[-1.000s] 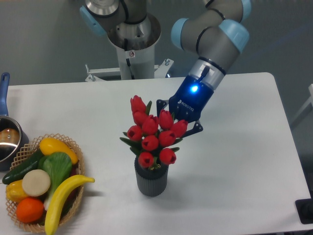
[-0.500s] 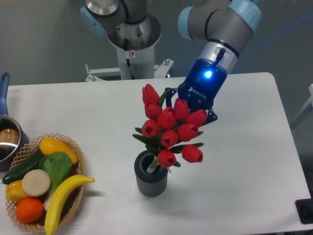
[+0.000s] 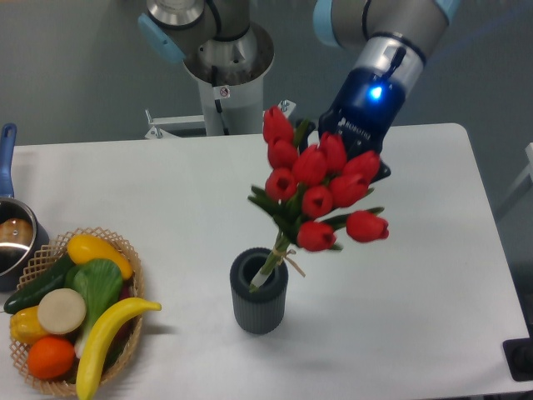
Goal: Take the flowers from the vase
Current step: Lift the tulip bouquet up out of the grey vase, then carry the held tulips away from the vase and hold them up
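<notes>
The flowers (image 3: 319, 187), a bunch of red tulip buds with green leaves and tied stems, are raised and tilted to the right, with only the stem ends still inside the mouth of the vase. The vase (image 3: 259, 293) is small, dark grey and ribbed, and stands upright near the table's front middle. My gripper (image 3: 343, 162) is behind the buds, shut on the flowers; its fingertips are hidden by the blooms. Its blue light is on.
A woven basket (image 3: 127, 332) with a banana, cucumber, orange and other produce sits at the front left. A pot (image 3: 12, 236) with a blue handle is at the left edge. The arm's base (image 3: 223, 58) stands behind the table.
My gripper has risen and moved right with the flowers. The bunch has come up out of the vase until only its stem ends remain inside. The vase has not moved.
</notes>
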Controlling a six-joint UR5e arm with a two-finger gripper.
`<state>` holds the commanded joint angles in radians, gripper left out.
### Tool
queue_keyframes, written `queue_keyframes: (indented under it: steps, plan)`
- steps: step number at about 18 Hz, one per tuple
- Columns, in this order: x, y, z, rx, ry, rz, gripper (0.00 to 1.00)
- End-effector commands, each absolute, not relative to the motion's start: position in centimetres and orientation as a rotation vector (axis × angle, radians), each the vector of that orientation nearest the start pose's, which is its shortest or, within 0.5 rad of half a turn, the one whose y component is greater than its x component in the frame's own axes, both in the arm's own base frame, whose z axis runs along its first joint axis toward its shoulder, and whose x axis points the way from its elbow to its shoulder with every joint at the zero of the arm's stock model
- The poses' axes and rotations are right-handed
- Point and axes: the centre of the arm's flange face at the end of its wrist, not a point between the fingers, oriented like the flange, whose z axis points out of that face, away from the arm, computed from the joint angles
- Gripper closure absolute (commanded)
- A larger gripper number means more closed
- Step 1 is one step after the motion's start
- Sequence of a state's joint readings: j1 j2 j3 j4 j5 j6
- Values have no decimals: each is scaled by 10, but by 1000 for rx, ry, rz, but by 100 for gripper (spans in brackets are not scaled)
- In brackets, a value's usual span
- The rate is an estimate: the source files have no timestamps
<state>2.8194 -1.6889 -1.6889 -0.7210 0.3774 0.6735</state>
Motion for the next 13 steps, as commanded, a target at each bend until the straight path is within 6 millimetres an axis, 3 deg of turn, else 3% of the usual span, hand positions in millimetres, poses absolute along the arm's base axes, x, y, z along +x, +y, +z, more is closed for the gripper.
queue_keyframes:
  steps: [5,9,13]
  plan:
    - [-442,371,528,-1881,-150,-191,100]
    - [-465,345,543,-1890,-100,-37,100]
    - [-479,339,522,-2033,-29,161,100]
